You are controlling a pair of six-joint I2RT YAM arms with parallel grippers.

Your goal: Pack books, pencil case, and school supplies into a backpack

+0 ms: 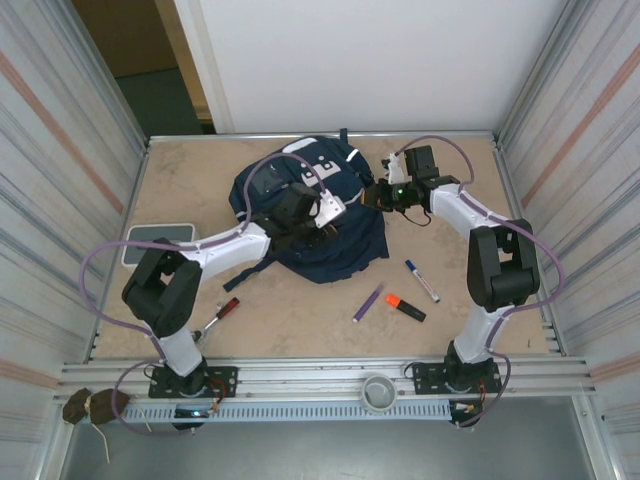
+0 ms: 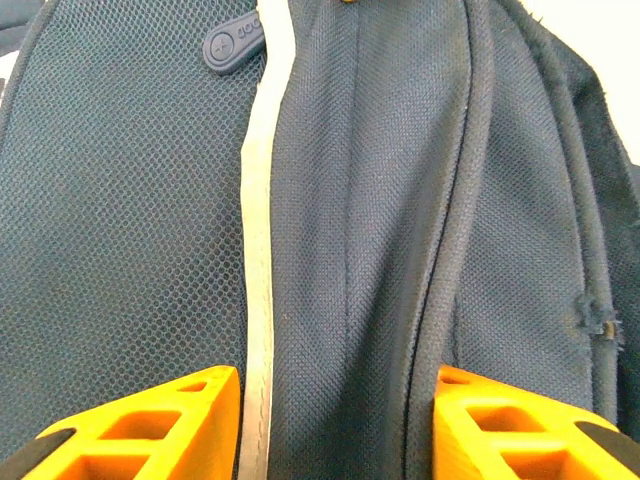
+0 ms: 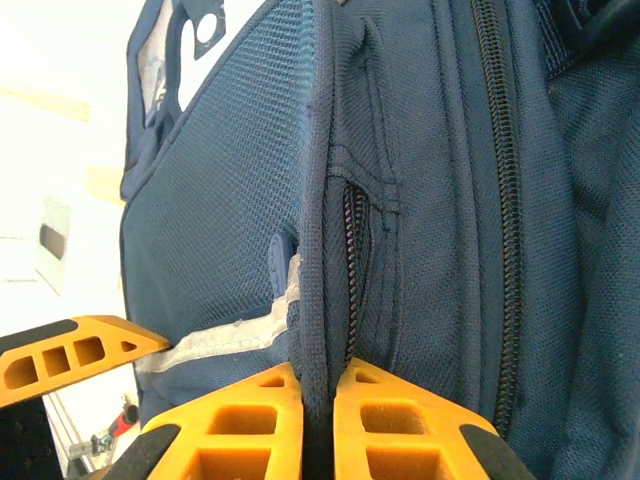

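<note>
The navy backpack (image 1: pixel 300 225) lies in the middle of the table. My left gripper (image 1: pixel 325 212) rests on its top, open, its orange fingers (image 2: pixel 170 420) straddling a fold of fabric beside a white stripe (image 2: pixel 256 250). My right gripper (image 1: pixel 375 195) is at the bag's right edge, shut on a piped seam of the backpack (image 3: pixel 318 300) next to a zipper. A purple pen (image 1: pixel 367 302), an orange highlighter (image 1: pixel 405 307) and a white marker (image 1: pixel 422 281) lie on the table to the bag's right front. The books and the pencil case are hidden.
A red-handled tool (image 1: pixel 222 312) lies front left of the bag. A grey flat device (image 1: pixel 158 243) sits at the left wall. A round ring (image 1: pixel 379 392) rests on the front rail. Metal walls enclose the table.
</note>
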